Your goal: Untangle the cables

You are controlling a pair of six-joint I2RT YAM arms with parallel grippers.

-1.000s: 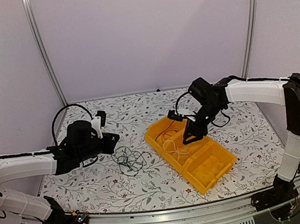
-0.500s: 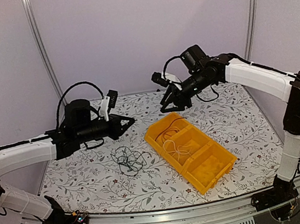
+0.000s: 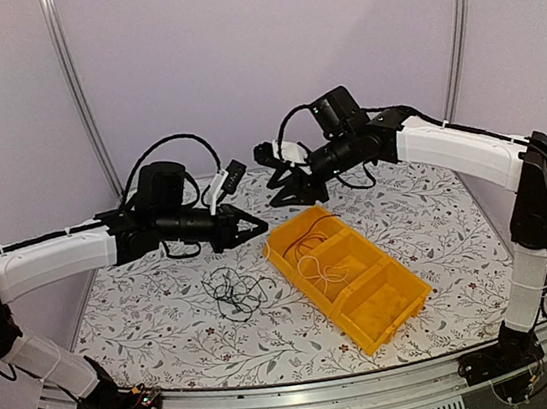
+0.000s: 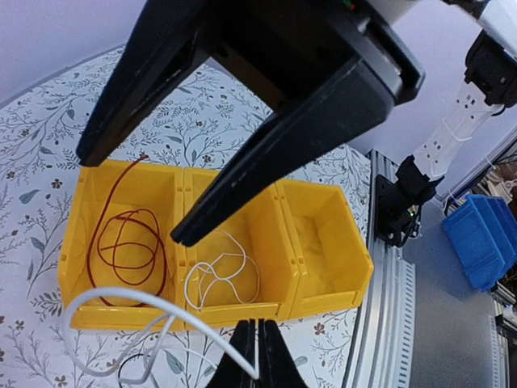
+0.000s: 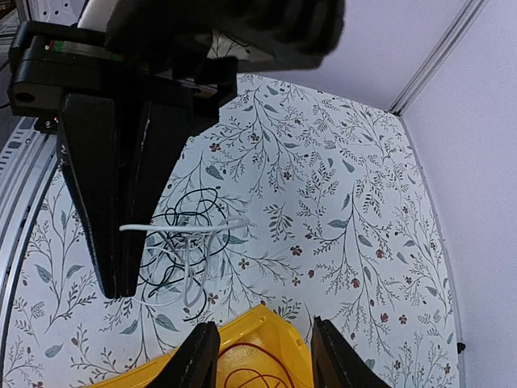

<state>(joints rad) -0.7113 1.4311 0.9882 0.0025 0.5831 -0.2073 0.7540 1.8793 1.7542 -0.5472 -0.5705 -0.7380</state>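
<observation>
A tangle of black cables (image 3: 233, 293) lies on the flowered table, left of a yellow three-compartment bin (image 3: 408, 306). A reddish-brown cable (image 4: 125, 242) coils in the bin's far compartment and a white cable (image 4: 222, 275) in the middle one. My left gripper (image 4: 259, 356) is shut on a white cable (image 4: 121, 297) that hangs clear of the tangle (image 5: 182, 250). From above, the left gripper (image 3: 255, 229) hovers between the tangle and the bin. My right gripper (image 5: 266, 360) is open and empty, and it hangs (image 3: 287, 191) above the bin's far end, close to the left gripper.
The bin's near compartment (image 4: 323, 234) holds nothing. Blue bins (image 4: 485, 242) stand off the table beyond the right arm's base. A metal rail (image 3: 310, 406) runs along the near edge, and purple walls enclose the back and sides.
The right gripper has lifted out of the bin and swung up and back-left. The left gripper has risen and moved right toward the bin, carrying the white cable.
</observation>
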